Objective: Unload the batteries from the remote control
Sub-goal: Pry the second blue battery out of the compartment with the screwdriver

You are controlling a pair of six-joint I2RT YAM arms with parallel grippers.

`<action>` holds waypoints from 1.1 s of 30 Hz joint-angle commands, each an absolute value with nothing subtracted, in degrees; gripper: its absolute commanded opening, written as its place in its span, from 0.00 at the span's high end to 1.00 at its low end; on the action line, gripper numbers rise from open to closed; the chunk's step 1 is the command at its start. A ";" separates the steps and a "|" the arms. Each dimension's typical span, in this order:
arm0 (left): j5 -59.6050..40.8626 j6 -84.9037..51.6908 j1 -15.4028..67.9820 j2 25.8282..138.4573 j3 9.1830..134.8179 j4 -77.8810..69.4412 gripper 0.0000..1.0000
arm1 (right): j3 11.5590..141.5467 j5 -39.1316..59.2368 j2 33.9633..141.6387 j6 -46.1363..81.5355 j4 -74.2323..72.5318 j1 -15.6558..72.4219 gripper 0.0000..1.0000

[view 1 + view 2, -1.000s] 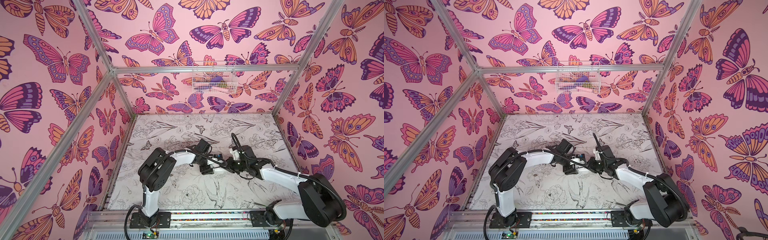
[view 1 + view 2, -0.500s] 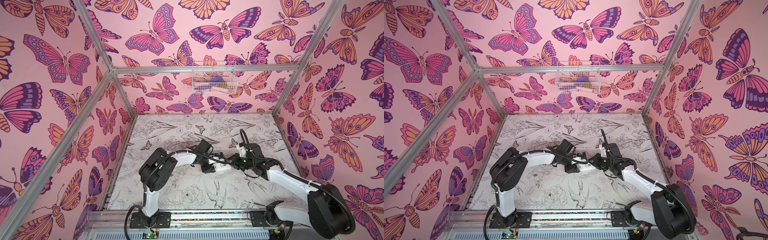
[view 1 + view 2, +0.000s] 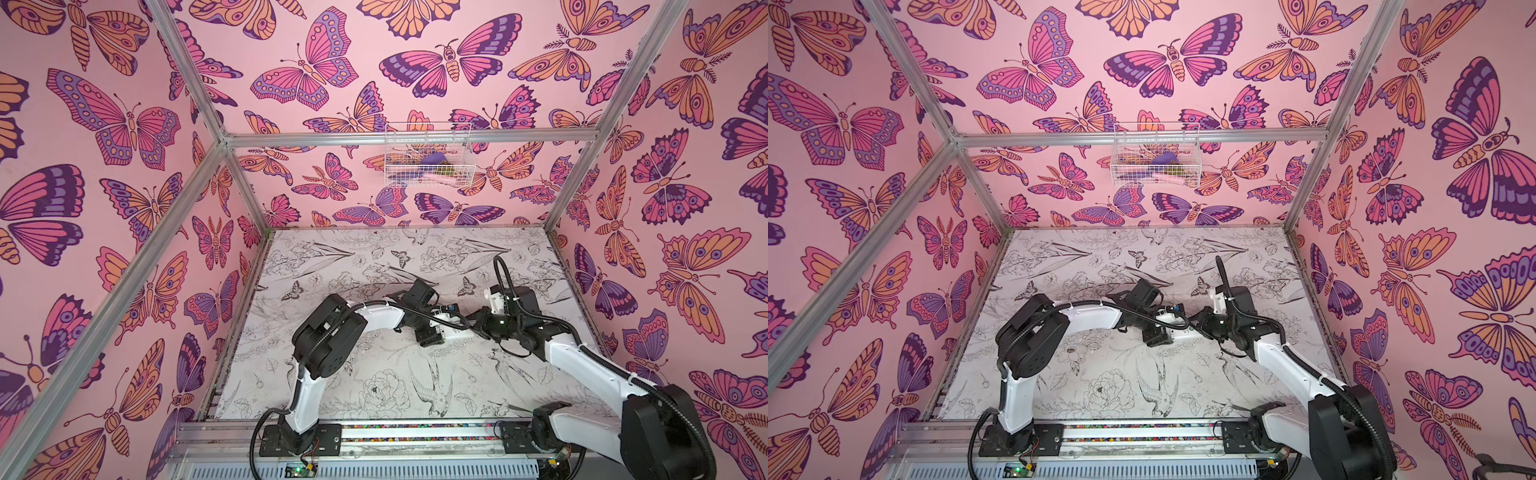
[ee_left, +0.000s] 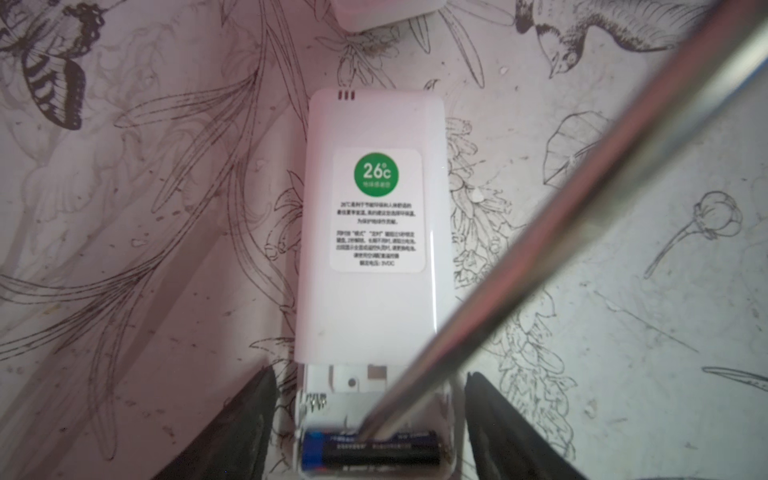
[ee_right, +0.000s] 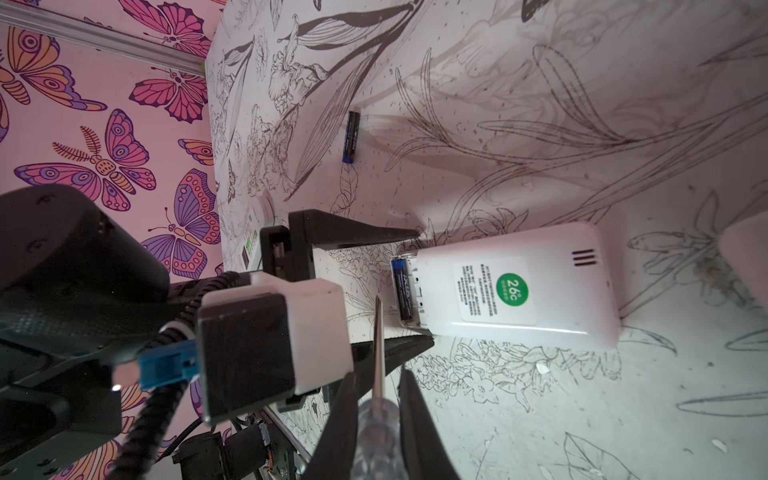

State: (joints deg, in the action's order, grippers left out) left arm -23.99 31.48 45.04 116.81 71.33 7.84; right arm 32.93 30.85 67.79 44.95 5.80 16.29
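- Grey metal pen-like tool (image 4: 540, 232) is pinched tight in the right gripper (image 5: 377, 374); that arm has swung back rightward this past second, and the tip hovers short of the black, blue-ended battery (image 4: 370, 451), so prying looks unfinished
- left gripper (image 4: 368, 376) stands open, jaws bracketing the white plastic remote control (image 4: 370, 311) mid-table, not touching
- battery compartment (image 4: 353, 382): one battery in, other bay bare
- second black battery (image 5: 351, 137) lies loose on the flower-printed table (image 3: 374, 374), well apart
- white wire basket (image 3: 390, 166), far wall: purple and pink items

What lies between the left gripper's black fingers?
In the left wrist view, the open end of the white rectangular remote control, holding a black cylindrical battery.
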 commanded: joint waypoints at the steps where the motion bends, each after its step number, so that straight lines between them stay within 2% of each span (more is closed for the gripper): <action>1: -22.56 32.17 44.94 118.81 68.17 12.47 0.25 | 32.97 32.78 69.19 44.05 4.66 16.12 1.00; 13: -23.20 34.08 43.42 117.50 64.13 12.84 0.31 | 33.13 35.34 73.70 44.21 3.31 16.18 1.00; 21: -23.05 34.71 43.29 116.80 63.42 13.09 0.46 | 33.59 35.94 75.52 43.73 2.39 16.17 1.00; 33: -23.42 34.96 43.33 117.69 64.18 13.09 0.50 | 34.86 35.95 78.40 42.27 4.22 16.19 1.00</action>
